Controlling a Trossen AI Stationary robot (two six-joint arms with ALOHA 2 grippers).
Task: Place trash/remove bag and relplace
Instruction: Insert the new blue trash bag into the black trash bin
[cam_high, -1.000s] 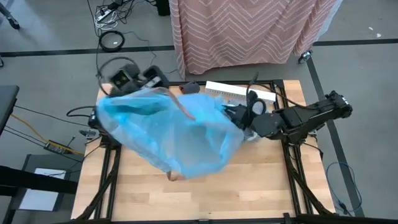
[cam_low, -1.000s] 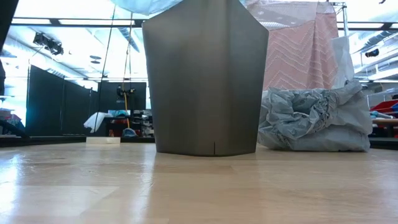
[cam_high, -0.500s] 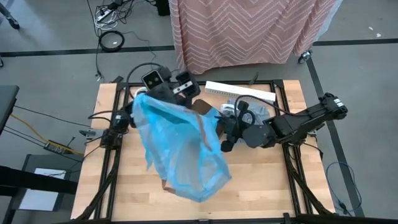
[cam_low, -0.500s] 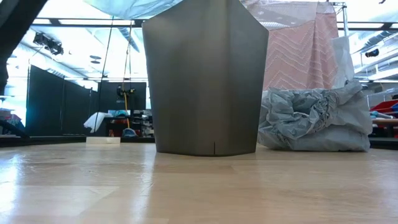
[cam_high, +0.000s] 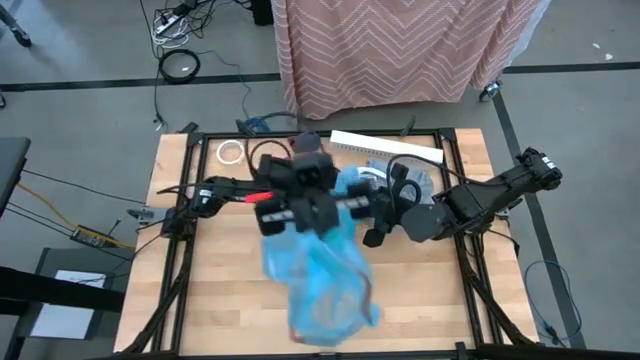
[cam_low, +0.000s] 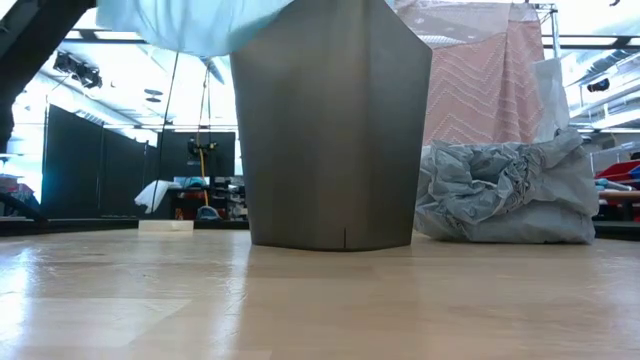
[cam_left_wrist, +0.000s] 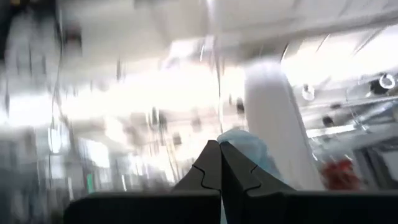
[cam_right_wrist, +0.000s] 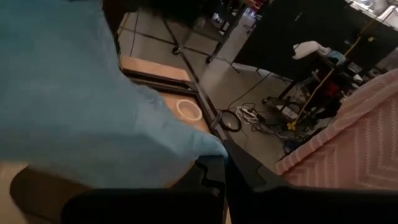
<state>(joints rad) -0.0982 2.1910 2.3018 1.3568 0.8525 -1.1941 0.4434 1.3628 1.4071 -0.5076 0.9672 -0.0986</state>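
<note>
A bright blue plastic bag (cam_high: 318, 285) hangs between both grippers and drapes over the dark grey bin (cam_low: 330, 130), covering it in the high view. My left gripper (cam_high: 333, 206) and my right gripper (cam_high: 374, 214) are both shut on the blue bag, close together above the table's middle. The grey translucent liner (cam_low: 505, 195) lies crumpled on the table to the right of the bin, resting on its underside. In the high view it is mostly hidden behind the right arm (cam_high: 470, 200). No trash scraps show. My left gripper (cam_left_wrist: 221, 163) is shut on the blue bag, pinching a bit of plastic (cam_left_wrist: 241, 142) that sticks out past the fingertips; which part of the bag cannot be told. The bag hangs slack below. My right gripper (cam_right_wrist: 224, 169) pinches the blue bag at a corner of its edge (cam_right_wrist: 214, 151) between the two fingers. The plastic spreads away from the fingers and hangs slack over the bin.
A white tape roll (cam_high: 232, 152) lies near the table's far left corner. A white flat box (cam_high: 385, 147) sits along the far edge. A pink patterned cloth (cam_high: 400, 50) hangs beyond the table. Bare wood (cam_high: 220, 280) lies left of the bin.
My left gripper swung from the table's far left toward its middle, ending beside the right gripper. The blue bag, first spread wide across the far left, was drawn together and now hangs narrower, reaching toward the near edge over the bin. My right gripper shifted slightly toward the near edge.
</note>
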